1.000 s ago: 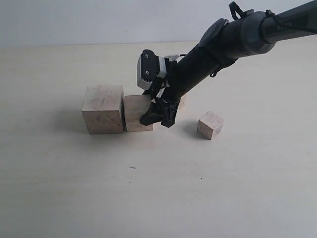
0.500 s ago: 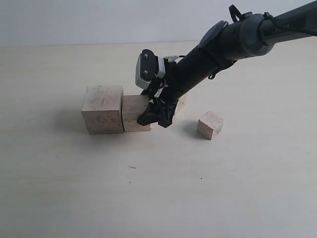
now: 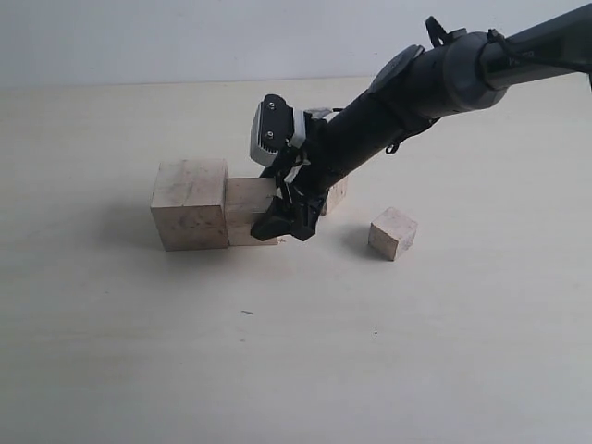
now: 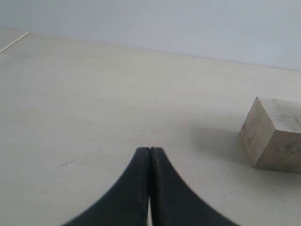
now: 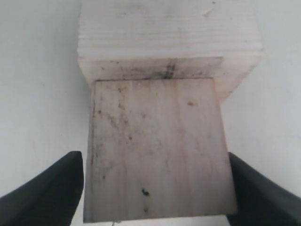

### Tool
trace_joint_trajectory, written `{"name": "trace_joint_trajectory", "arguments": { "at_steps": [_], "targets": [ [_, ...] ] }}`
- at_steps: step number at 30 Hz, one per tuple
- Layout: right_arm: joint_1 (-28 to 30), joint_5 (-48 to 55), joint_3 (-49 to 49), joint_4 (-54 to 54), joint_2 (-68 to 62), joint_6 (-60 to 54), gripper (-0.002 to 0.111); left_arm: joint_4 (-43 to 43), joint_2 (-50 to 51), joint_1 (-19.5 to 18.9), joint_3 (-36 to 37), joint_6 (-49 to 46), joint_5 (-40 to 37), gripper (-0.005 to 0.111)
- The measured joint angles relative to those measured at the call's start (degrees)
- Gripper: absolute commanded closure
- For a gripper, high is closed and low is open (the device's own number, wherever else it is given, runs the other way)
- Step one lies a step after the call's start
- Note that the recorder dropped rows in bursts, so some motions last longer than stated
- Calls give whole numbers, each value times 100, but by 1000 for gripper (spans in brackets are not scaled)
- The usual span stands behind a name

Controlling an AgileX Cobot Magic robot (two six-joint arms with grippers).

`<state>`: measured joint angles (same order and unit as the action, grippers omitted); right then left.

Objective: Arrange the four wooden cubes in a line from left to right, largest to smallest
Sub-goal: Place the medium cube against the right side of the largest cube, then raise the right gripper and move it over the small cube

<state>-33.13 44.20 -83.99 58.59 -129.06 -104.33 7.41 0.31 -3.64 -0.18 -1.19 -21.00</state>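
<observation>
The largest cube (image 3: 191, 203) is sitting at the left end of the row on the table (image 3: 296, 370), and the second cube (image 3: 250, 211) is standing right against its right face, the two touching. The right gripper (image 3: 285, 222) is opening around the second cube at its right end, with one dark finger (image 5: 47, 193) lying along each side, as the right wrist view is showing. The third cube (image 3: 336, 191) is resting just behind the right arm (image 3: 388, 111) and is mostly hidden by it, slightly farther back than the row. The smallest cube (image 3: 392, 232) is lying apart to the right, turned at an angle. The left gripper (image 4: 150, 155) is hovering well above bare table with its fingers pressed together, a single cube showing nearby in its wrist view
</observation>
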Motion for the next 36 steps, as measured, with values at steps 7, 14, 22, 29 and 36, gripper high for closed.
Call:
{"name": "trace_joint_trajectory", "arguments": {
  "at_steps": [7, 14, 22, 29, 36],
  "targets": [
    [0, 13, 0, -35, 26, 38, 31, 0, 0, 0, 0, 0, 0, 107],
    [0, -75, 0, -568, 546, 710, 31, 0, 0, 0, 0, 0, 0, 107],
    [0, -192, 0, -1365, 1405, 2098, 38, 0, 0, 0, 0, 0, 0, 107],
    [0, -344, 0, -3407, 1818, 4238, 38, 0, 0, 0, 0, 0, 0, 107],
    [0, -414, 64, -4242, 1853, 5902, 38, 0, 0, 0, 0, 0, 0, 107]
  ]
}}
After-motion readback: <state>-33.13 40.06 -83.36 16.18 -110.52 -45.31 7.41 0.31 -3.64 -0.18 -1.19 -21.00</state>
